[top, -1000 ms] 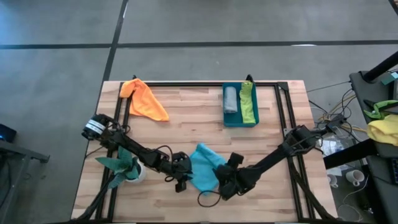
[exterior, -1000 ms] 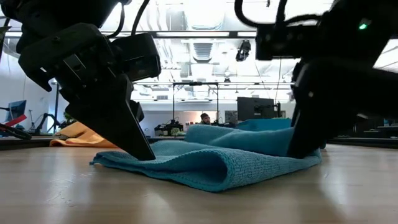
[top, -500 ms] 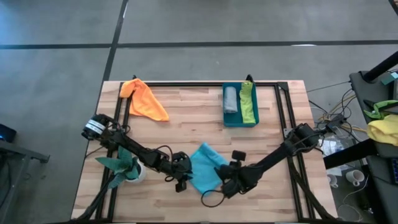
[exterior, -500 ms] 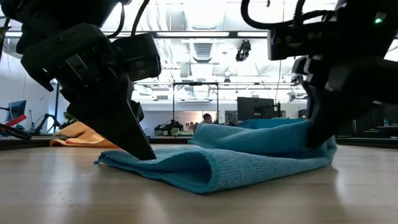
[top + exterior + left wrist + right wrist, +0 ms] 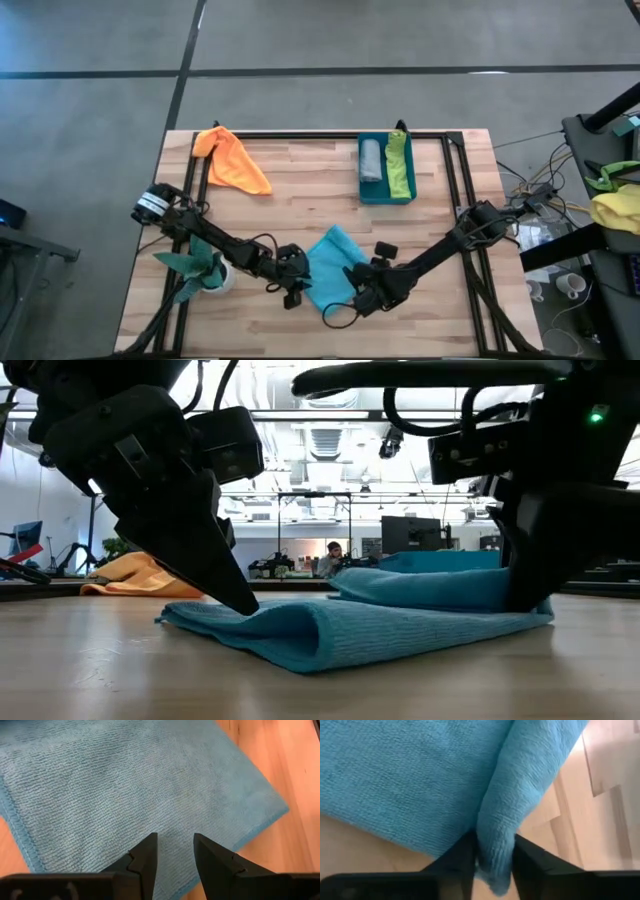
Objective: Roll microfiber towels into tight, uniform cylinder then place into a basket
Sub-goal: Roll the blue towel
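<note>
The turquoise towel (image 5: pixel 330 265) lies partly folded on the table's near middle, an upper layer (image 5: pixel 430 585) resting over a lower one. My left gripper (image 5: pixel 293 287) stands at the towel's left edge, fingers a little apart and tips down on the cloth. My right gripper (image 5: pixel 360 295) is at the towel's right edge, shut on a fold of it. The orange towel (image 5: pixel 232 160) lies flat at the far left. The basket (image 5: pixel 385 195) at the far right holds a rolled grey towel (image 5: pixel 371 160) and a lime green towel (image 5: pixel 399 165). My left gripper rests both fingertips (image 5: pixel 147 847) on the towel's flat surface near its left edge (image 5: pixel 215 615), slanting down from the table's left. No cloth is pinched between them. My right gripper pinches a raised fold (image 5: pixel 495 845) at the towel's right edge between its two fingers, coming steeply from above. The rest of the towel lies on the table.
A leafy plant in a white pot (image 5: pixel 200 270) stands near the table's left edge beside my left arm. My right gripper's small dark camera is just right of the towel. A black frame (image 5: pixel 300 136) runs along the table's far edge and sides.
My right gripper has tipped more steeply downward and rolled a little while staying at the towel's right edge. The towel's upper layer has been drawn toward the table's right and lies lower and flatter. The left edge has stayed under my left gripper.
</note>
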`<state>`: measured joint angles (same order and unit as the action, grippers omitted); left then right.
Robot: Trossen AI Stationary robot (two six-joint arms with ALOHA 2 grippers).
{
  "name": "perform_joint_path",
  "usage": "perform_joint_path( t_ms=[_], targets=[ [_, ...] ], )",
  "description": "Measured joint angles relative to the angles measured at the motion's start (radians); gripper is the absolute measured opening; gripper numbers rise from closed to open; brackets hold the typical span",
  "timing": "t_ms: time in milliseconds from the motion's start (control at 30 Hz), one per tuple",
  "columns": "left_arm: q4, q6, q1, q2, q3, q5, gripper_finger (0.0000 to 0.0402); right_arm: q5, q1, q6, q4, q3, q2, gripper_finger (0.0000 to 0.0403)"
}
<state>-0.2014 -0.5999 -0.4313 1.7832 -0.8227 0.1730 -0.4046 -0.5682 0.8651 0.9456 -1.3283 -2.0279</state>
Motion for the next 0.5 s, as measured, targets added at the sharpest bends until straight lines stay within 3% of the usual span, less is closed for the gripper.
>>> perform_joint_path(
  t_ms=[133, 333, 500],
  targets=[
    [0.0, 0.0, 0.0, 0.0, 0.0, 0.0, 0.0112, 0.009, -0.001, 0.0, 0.043, -0.034, 0.011, 0.0168],
    [0.0, -0.024, 0.0, 0.0, 0.0, 0.0, 0.0112, 0.019, -0.001, 0.086, 0.067, -0.063, 0.095, 0.022],
    [0.001, -0.024, 0.0, 0.0, 0.0, 0.0, 0.0112, 0.068, 0.066, 0.155, -0.006, 0.023, 0.223, 0.0251]
  ],
)
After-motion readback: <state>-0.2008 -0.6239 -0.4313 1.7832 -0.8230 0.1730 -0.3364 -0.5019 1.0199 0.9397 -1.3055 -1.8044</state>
